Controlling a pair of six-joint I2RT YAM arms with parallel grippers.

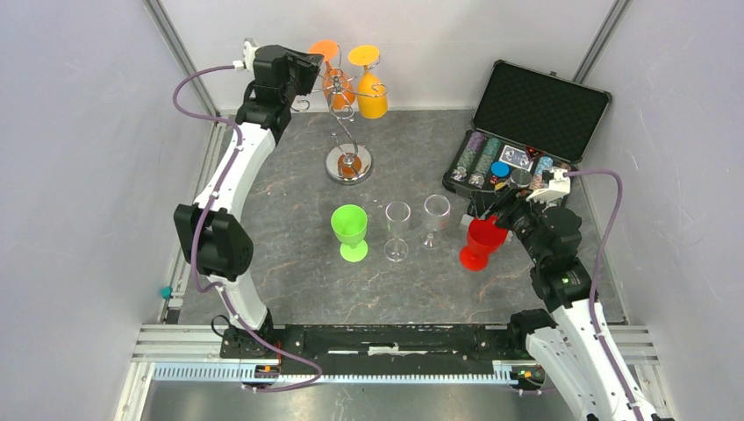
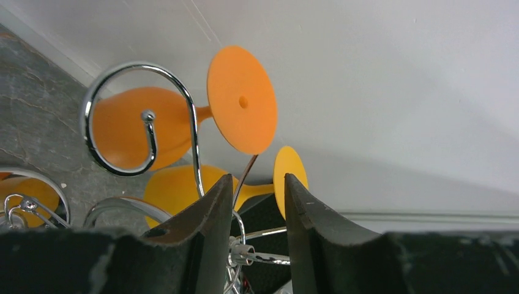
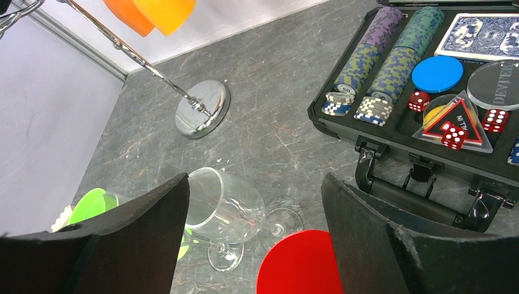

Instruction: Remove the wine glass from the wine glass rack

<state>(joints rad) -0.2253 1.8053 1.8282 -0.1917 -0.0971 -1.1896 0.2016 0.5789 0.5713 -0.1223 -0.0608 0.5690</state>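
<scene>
The silver wine glass rack (image 1: 348,132) stands at the back on its round base. Two glasses hang upside down from its scroll arms: an orange one (image 1: 336,83) and a yellow one (image 1: 372,95). My left gripper (image 1: 307,72) is up at the rack's top, just left of the orange glass. In the left wrist view it (image 2: 257,184) is open and holds nothing. A rack wire (image 2: 245,177) runs in the gap, with the orange foot (image 2: 242,98) and the yellow foot (image 2: 289,177) beyond. My right gripper (image 3: 252,180) is wide open above a red glass (image 3: 300,263).
A green glass (image 1: 350,230), two clear glasses (image 1: 397,230) (image 1: 435,217) and the red glass (image 1: 481,241) stand upright mid-table. An open black poker case (image 1: 522,132) with chips, dice and cards sits at the back right. White walls enclose the table.
</scene>
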